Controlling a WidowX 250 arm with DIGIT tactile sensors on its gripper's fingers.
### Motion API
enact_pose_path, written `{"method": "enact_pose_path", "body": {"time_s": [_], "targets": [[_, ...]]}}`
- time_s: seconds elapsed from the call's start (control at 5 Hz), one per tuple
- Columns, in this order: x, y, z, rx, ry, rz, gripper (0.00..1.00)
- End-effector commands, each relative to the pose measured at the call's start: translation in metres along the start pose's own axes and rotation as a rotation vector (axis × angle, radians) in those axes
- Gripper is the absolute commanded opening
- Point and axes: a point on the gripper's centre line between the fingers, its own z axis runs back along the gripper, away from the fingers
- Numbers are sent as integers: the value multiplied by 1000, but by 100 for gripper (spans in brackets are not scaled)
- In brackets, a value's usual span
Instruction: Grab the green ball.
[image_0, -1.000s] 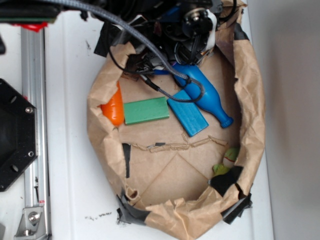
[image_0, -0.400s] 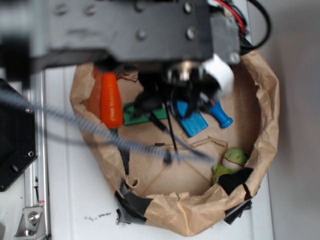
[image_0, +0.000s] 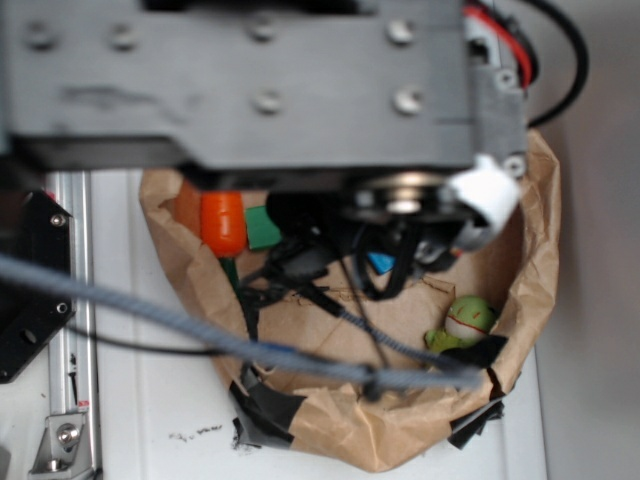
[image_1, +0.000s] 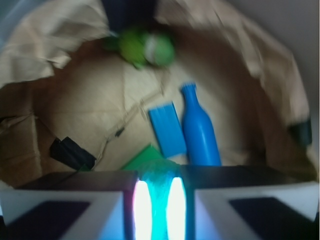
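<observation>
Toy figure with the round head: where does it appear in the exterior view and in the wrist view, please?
Exterior: the toy figure is at lower right, against the paper wall, beside black tape.
Wrist: the toy figure is at top centre, blurred.
Shared landmark: the green block, at upper left under the arm in the exterior view and at bottom centre in the wrist view.
</observation>
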Motion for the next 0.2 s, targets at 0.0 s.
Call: {"method": "enact_pose_path", "body": {"time_s": [0.0], "targets": [[12, -8, 28, -97, -120, 396, 0]]}}
